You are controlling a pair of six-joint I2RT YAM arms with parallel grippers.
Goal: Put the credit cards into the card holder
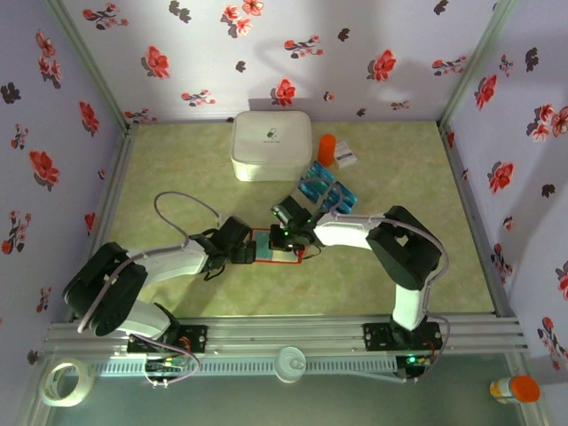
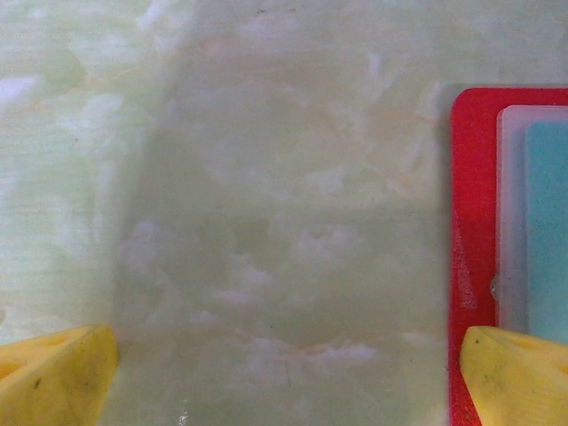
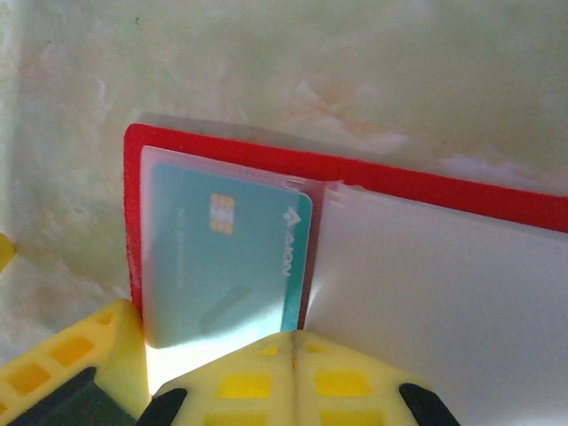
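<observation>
In the top view the card holder (image 1: 269, 247) is largely covered by the two end effectors. Only its red border, a teal patch and a pale pocket can be made out, midway along the counter (image 1: 177, 177) toward its near edge. From the right wrist, one credit card (image 3: 231, 257) is seen tucked in the holder's clear pocket. Its lower end is hidden behind the right end effector (image 3: 293, 346), whose fingers are clenched together; whether anything is pinched cannot be told. The left end effector (image 2: 284, 382) is spread wide and released, with one fingertip (image 2: 515, 373) over the holder's red border. The other credit cards (image 1: 327, 191) lie on their sheet nearer the far edge, beside a white box (image 1: 271, 145).
</observation>
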